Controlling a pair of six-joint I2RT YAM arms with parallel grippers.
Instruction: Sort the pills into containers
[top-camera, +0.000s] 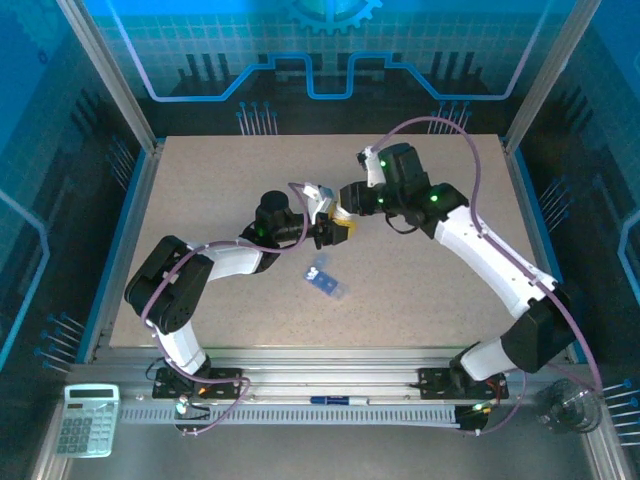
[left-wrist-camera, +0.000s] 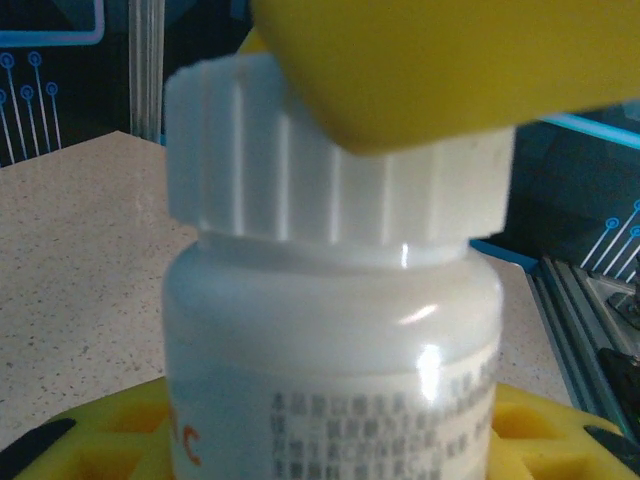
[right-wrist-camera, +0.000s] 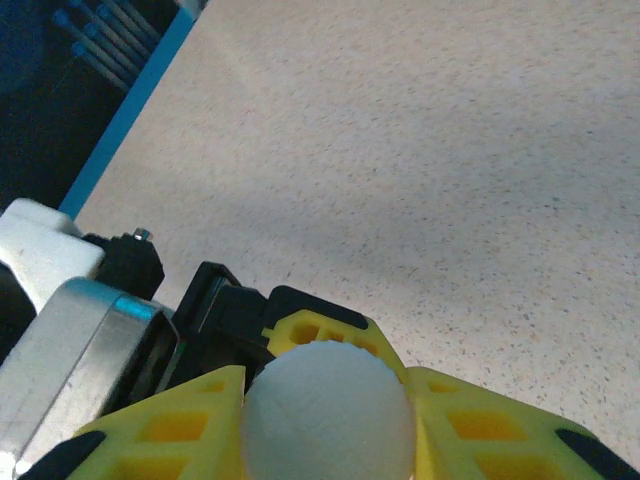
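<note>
Two robot arms meet over the middle of a speckled table (top-camera: 200, 190). The left gripper (top-camera: 328, 234) is closed around the body of a white pill bottle (left-wrist-camera: 330, 340), while the right gripper (right-wrist-camera: 326, 430), facing it from the bottle's other end, is clamped tight on the ribbed white cap (left-wrist-camera: 330, 170). The pairing looks meant to brace the bottle so the cap can be twisted off (white pills are already visible in one end of the blue pill box). The translucent blue pill box (top-camera: 325, 282) lies flat on the table just toward the arm bases from both grippers, touching neither, apparently waiting to be filled further.
</note>
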